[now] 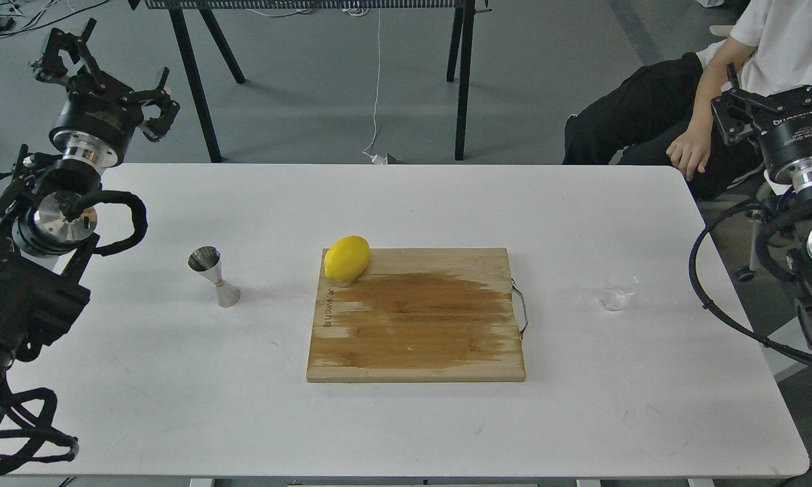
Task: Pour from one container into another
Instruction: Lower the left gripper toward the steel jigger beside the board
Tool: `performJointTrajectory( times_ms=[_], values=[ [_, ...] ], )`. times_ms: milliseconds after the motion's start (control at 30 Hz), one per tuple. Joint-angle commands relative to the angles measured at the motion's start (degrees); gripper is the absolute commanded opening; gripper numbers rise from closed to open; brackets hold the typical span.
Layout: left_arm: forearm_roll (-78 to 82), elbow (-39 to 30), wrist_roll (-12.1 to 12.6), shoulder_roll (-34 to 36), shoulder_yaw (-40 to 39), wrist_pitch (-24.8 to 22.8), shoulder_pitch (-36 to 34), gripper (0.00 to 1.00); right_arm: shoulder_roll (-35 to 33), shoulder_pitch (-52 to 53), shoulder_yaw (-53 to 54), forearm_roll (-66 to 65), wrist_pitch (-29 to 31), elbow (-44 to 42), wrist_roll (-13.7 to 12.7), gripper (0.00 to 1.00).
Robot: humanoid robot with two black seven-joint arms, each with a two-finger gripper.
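Observation:
A small clear glass cup (616, 291) stands upright on the white table (406, 433), right of the cutting board. The shiny steel hourglass jigger (214, 276) stands upright on the table left of the board. My left gripper (105, 64) is raised at the far left, beyond the table's back edge, open with nothing between its fingers. My right gripper (777, 78) hangs at the far right, off the table's back corner, fingers spread and empty. Both grippers are well away from the cup and the jigger.
A wooden cutting board (416, 318) with a dark wet patch and a metal handle lies mid-table. A yellow lemon (347, 258) rests on its back left corner. A seated person (703, 115) is behind the table's right corner. Black table legs stand behind.

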Motion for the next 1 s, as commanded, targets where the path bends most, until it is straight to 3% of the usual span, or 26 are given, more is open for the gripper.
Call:
performJointTrajectory(
  times_ms=[0, 167, 334, 467, 634, 768, 968],
  values=[
    [0.0, -0.1, -0.1, 0.1, 0.0, -0.3, 0.0, 1.0, 0.0, -0.3, -0.1, 0.0, 0.0, -0.3, 0.0, 1.0],
    [-0.2, -1.2, -4.2, -0.4, 0.0, -3.1, 0.0, 1.0, 0.5, -1.3, -0.2, 0.0, 0.0, -0.5, 0.0, 1.0],
    [0.7, -4.7, -3.9, 0.4, 2.0, -3.4, 1.7, 1.0, 0.2, -4.5, -0.2, 0.1, 0.0, 0.7, -0.3, 1.0],
    [3.7, -15.7, -4.4, 8.4, 9.8, -2.2, 3.1, 1.0, 0.0, -5.4, 0.6, 0.2, 0.0, 0.9, -0.3, 1.0],
    [16.6, -33.9, -4.6, 19.6, 16.2, 6.7, 7.8, 1.0, -0.2, -6.5, 1.1, 0.3, 0.0, -1.5, 0.0, 1.0],
    [30.9, -44.6, -5.1, 28.0, 18.0, 8.7, 13.2, 0.99, 0.1, -7.2, 1.0, 0.4, 0.0, -1.7, 0.1, 1.0],
    [49.5, -52.1, -9.2, 36.1, 18.2, 17.6, 26.2, 0.99, 0.1, -7.5, 1.1, 0.8, 0.0, -1.3, 0.2, 1.0]
  ],
)
